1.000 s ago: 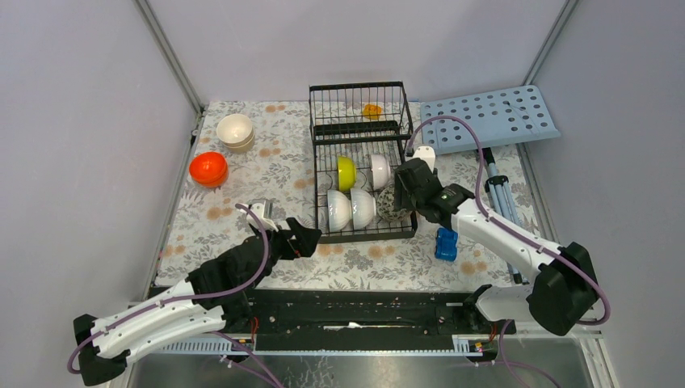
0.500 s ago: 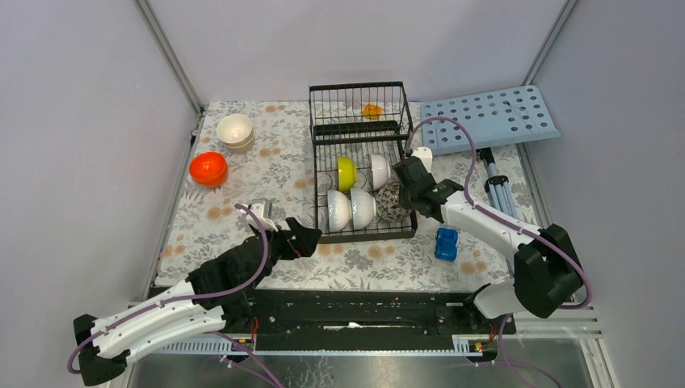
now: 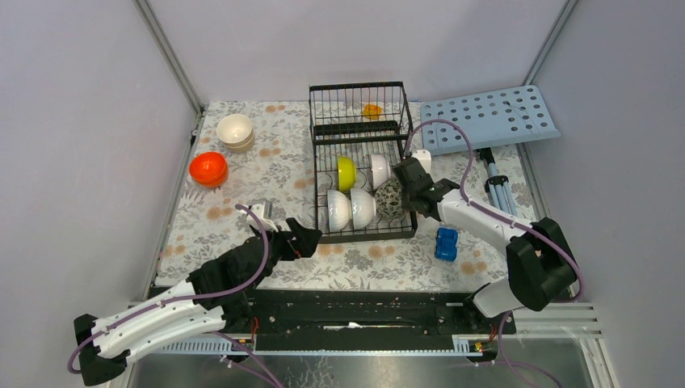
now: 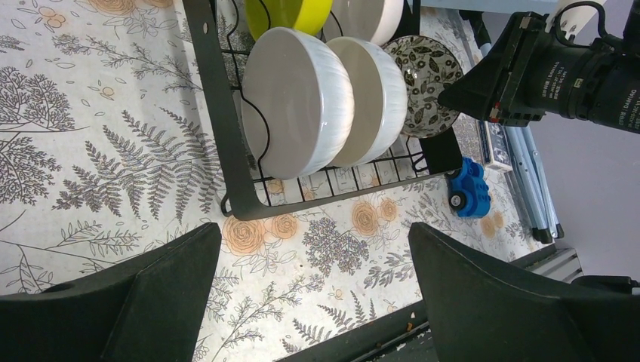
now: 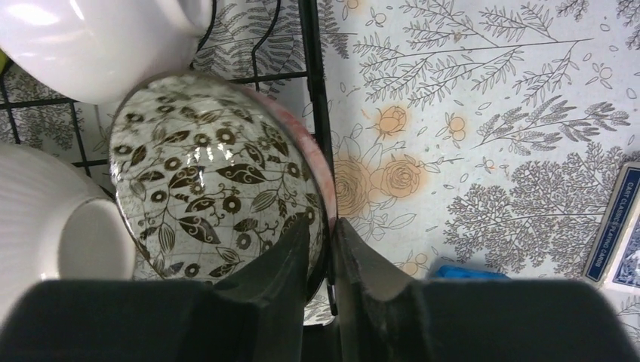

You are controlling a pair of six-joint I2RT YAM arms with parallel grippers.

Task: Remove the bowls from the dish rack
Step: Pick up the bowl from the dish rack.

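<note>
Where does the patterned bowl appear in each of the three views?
Top external: the patterned bowl is at the front right corner of the rack.
Left wrist: upper right, last in the front row.
Right wrist: centre-left, with its rim inside the right tool.
Shared landmark: the ribbed white bowl beside it.

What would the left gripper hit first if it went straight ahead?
Probably the dish rack, at its near-left corner frame; the left gripper points at it, with a white ribbed bowl just behind. Depth is unclear.
</note>
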